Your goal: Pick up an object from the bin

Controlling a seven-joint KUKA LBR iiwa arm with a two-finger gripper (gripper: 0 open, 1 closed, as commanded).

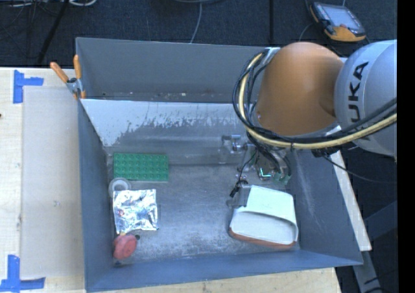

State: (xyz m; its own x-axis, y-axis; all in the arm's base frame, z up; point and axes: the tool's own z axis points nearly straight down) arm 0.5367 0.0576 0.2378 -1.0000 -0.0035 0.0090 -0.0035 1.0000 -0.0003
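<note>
Hanging low at the right end of the grey metal bin (194, 91), the arm (363, 97) lettered "UKA" holds its gripper (254, 172) just behind a smooth white slab (266, 210) with a brown lower edge, broad face up, long side roughly across the bin; the claw's opening cannot be told. Well apart at left lie a green studded plate (141, 166), a crinkled silver foil packet (135, 210) and a small red lump (125, 246)

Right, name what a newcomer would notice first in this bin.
The arm's big orange cover dominates the right, its hand down beside a white, brown-bottomed slab at the right front of the bin. On the left lie a green studded plate, a crumpled silver foil packet and a small red thing.
</note>
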